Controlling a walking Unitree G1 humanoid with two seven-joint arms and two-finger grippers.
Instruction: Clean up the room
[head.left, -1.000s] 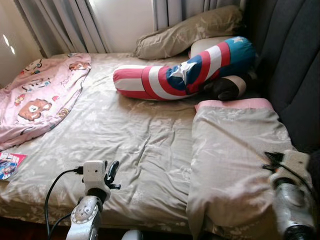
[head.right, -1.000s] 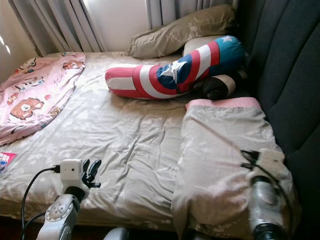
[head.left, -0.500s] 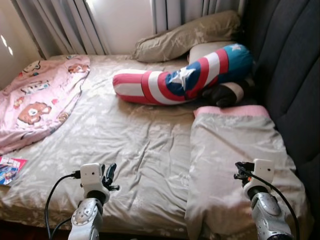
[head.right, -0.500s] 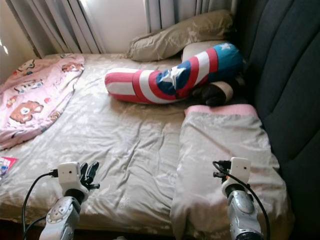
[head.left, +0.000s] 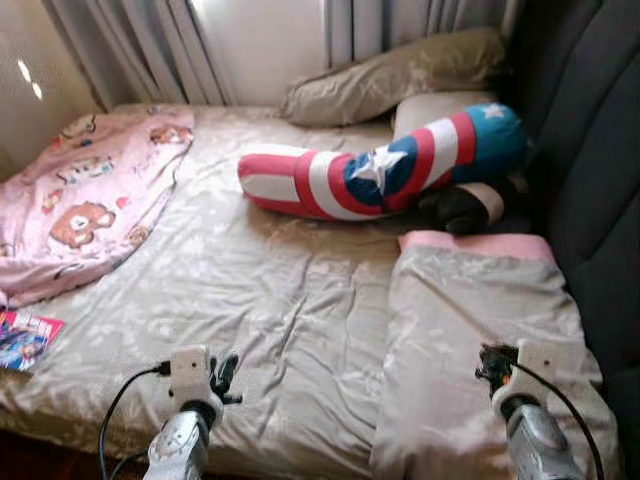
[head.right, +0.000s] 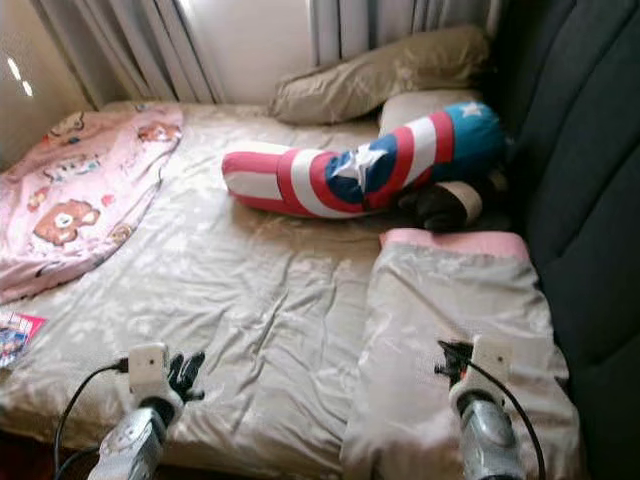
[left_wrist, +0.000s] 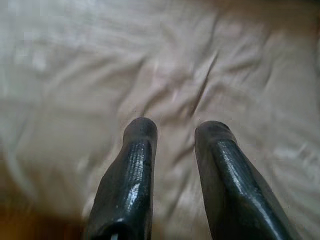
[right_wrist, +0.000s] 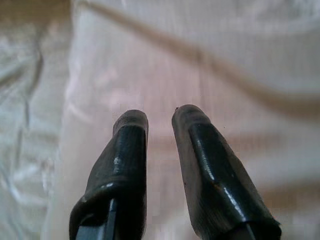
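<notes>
Lower in frame than a moment ago — both grippers, left (head.left: 226, 372) and right (head.left: 488, 362), fingers slightly parted, empty. Beige pillow with pink edge (head.left: 480, 330) lying lengthwise under the right one, pink edge probably toward the pillows.

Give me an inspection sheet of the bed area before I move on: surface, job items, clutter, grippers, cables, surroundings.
Surface: bed sheet, beige, wrinkled.
Job's things: pillow with a pink edge on the robot's right side of the bed; pink bear blanket spread at far left.
Clutter: magazine at the left bed edge; striped star bolster and two pillows by the headboard.
Grippers: left gripper open above the sheet, empty; right gripper slightly open above the pillow, empty.
Cables: black cable on the left wrist, another on the right.
Surroundings: curtains; dark padded headboard.
</notes>
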